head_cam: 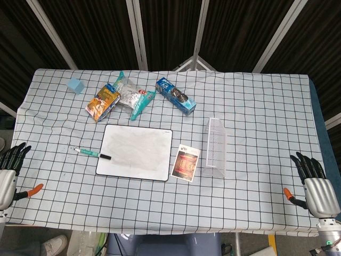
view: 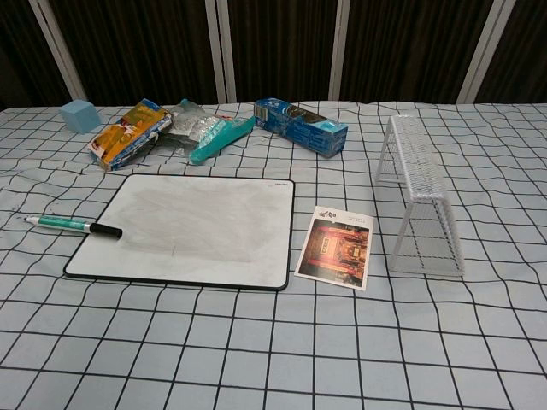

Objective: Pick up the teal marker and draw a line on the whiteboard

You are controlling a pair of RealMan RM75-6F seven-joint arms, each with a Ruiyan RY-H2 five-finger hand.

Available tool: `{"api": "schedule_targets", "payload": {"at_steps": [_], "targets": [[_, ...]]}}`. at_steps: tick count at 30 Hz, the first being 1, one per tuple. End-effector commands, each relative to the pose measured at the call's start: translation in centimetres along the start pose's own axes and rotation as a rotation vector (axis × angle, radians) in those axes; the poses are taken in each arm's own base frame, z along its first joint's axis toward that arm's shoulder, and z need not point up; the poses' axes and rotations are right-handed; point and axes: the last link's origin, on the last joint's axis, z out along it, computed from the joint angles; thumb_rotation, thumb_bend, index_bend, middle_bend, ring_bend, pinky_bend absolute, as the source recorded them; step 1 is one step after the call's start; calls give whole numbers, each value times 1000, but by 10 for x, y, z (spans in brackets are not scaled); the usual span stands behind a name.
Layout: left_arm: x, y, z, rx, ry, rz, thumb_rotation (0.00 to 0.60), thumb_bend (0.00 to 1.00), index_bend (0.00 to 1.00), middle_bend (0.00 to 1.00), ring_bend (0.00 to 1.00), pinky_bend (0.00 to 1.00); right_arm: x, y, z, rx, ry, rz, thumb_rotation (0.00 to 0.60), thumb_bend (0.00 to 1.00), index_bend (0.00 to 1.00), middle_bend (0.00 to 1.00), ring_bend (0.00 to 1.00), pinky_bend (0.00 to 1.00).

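The teal marker (head_cam: pixel 91 154) (view: pixel 73 225) lies on the checked cloth just left of the whiteboard (head_cam: pixel 136 152) (view: pixel 197 229), its black cap touching the board's left edge. The whiteboard lies flat near the table's middle, with faint grey smudges on it. My left hand (head_cam: pixel 9 173) hangs at the table's front left corner with its fingers apart, holding nothing. At the front right corner my right hand (head_cam: pixel 314 184) is the same, fingers spread and empty. Both hands are far from the marker. Neither hand shows in the chest view.
A white wire basket (head_cam: pixel 215 148) (view: pixel 419 192) lies right of the board, a printed card (head_cam: pixel 186 164) (view: pixel 336 247) between them. Behind the board lie an orange snack pack (head_cam: pixel 102 102), a silver and teal pouch (head_cam: pixel 130 94), a blue box (head_cam: pixel 176 95) and a light blue cube (head_cam: pixel 75 85).
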Motion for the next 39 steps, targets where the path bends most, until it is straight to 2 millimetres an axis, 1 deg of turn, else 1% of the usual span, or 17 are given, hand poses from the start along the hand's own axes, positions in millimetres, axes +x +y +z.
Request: {"api": "schedule_targets", "payload": {"at_steps": [1,9,12,16,17,19,20,21,22,23,25,27,29,34,39], "targets": [[0,0,0,1,-5,3,600,64,0,0,0,0,0,0,0,2,3,0,600,300,0,0,0,0],[-3,-2,1,3,-37,28,600,64,0,0,0,0,-1,0,-1,-2,-3,2,600,300,0,0,0,0],[-5,-1,8,5,-59,50,600,93,31,0,0,0,-2,0,-1,-5,-8,3,600,300,0,0,0,0],[-9,4,28,-12,-97,83,600,145,151,0,0,0,-1,1,-1,-10,-7,11,600,300,0,0,0,0],[-12,8,40,-28,-113,112,600,159,182,2,0,0,-1,1,-1,-10,-7,15,600,300,0,0,0,0],[-15,12,52,-38,-125,129,600,195,258,10,0,0,-1,0,-1,-8,-9,17,600,300,0,0,0,0],[-18,17,63,-47,-135,143,600,216,294,19,0,0,-2,0,-1,-7,-12,17,600,300,0,0,0,0],[-21,20,69,-52,-141,150,600,225,307,23,0,0,-2,0,-1,-7,-14,17,600,299,0,0,0,0],[-26,24,79,-55,-152,160,600,244,329,32,0,0,-2,0,-1,-7,-16,18,600,300,0,0,0,0],[-30,29,88,-56,-162,169,600,260,343,38,0,0,-2,0,0,-8,-16,19,600,300,0,0,0,0],[-38,35,100,-56,-177,181,600,286,362,46,0,0,-1,1,0,-11,-14,26,600,300,0,0,0,0],[-45,40,107,-56,-191,187,600,304,377,51,0,0,-1,1,0,-13,-15,29,600,300,0,0,0,0],[-58,47,119,-48,-219,203,600,323,404,57,0,0,-1,2,-1,-18,-22,33,600,300,0,0,0,0],[-78,58,133,-44,-249,237,600,337,429,59,0,0,0,3,-1,-24,-24,43,600,299,0,0,0,0],[-95,67,142,-46,-275,273,600,337,439,59,0,0,0,4,-1,-25,-26,50,600,299,0,0,0,0]]}}
